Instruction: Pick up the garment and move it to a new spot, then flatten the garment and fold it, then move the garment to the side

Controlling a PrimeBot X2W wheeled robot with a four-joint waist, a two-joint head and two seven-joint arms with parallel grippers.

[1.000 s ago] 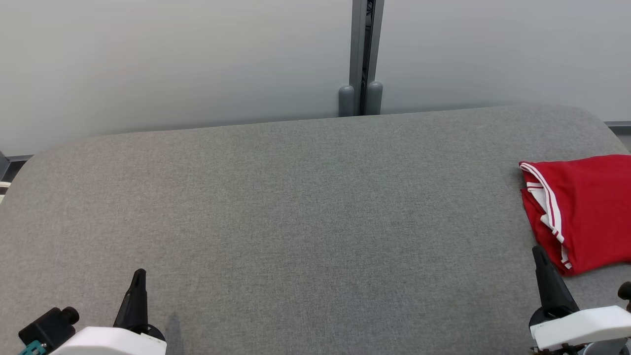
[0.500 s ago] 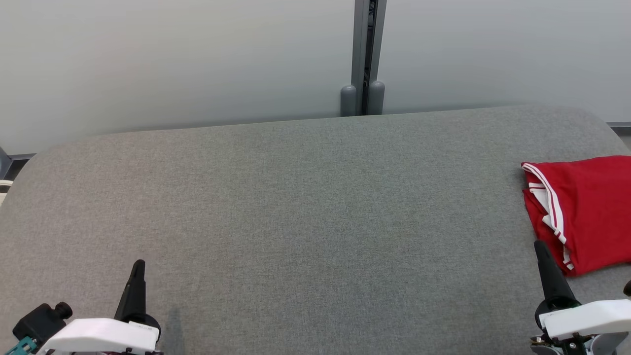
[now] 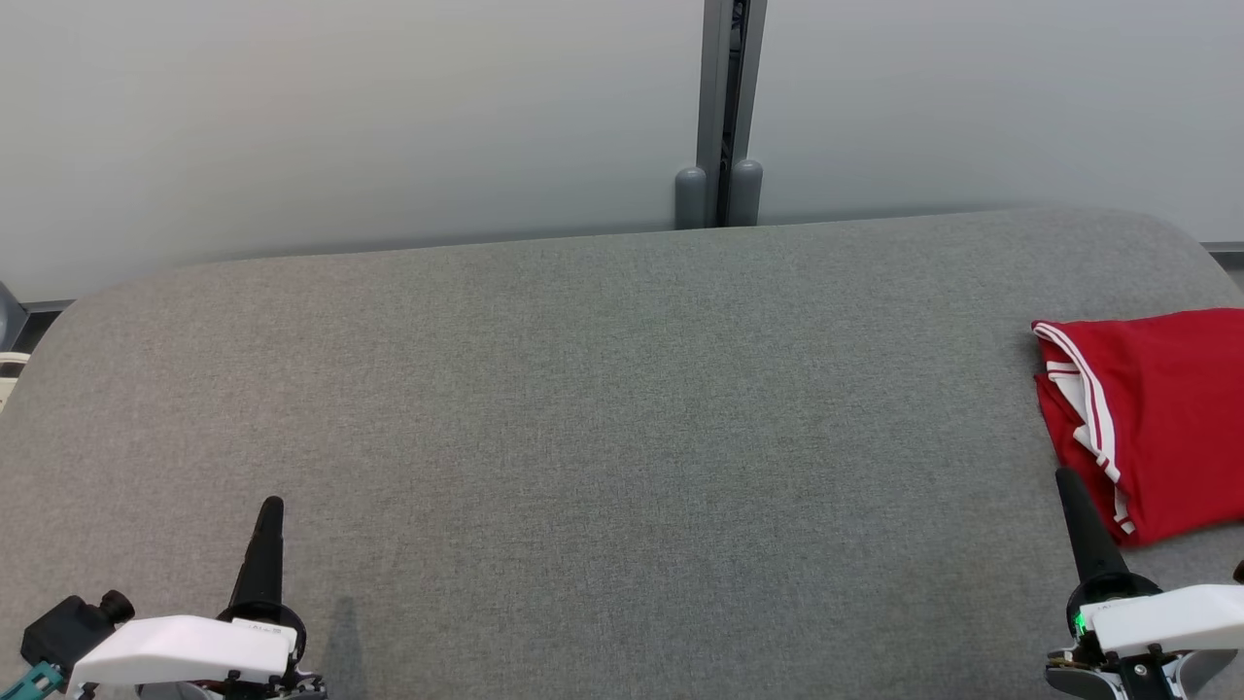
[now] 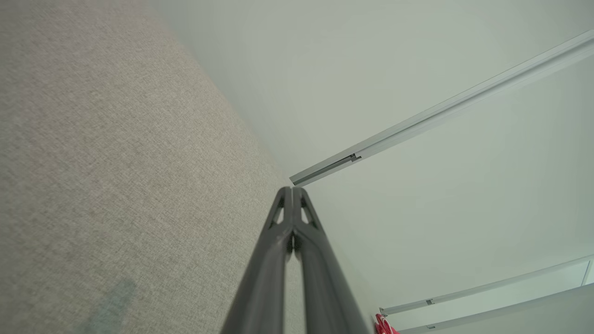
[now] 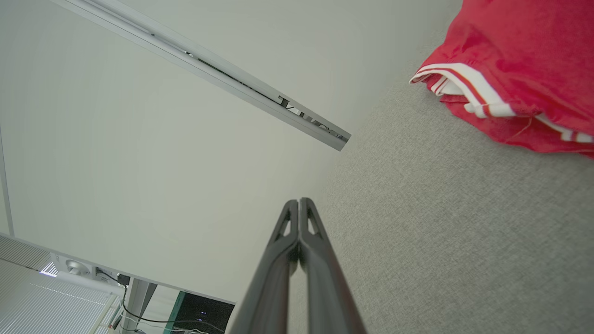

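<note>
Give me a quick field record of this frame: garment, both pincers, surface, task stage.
garment: red with white stripes, folded, lying at the table's right end, cut off by the head view's edge
table: grey fabric top, rounded corners
left pincer: shut, holding nothing, over the table's near left
right pincer: shut, holding nothing, near the garment's near corner, apart from it
backdrop: pale wall panels, metal post
task stage: garment folded and lying off to the side; likely finished
</note>
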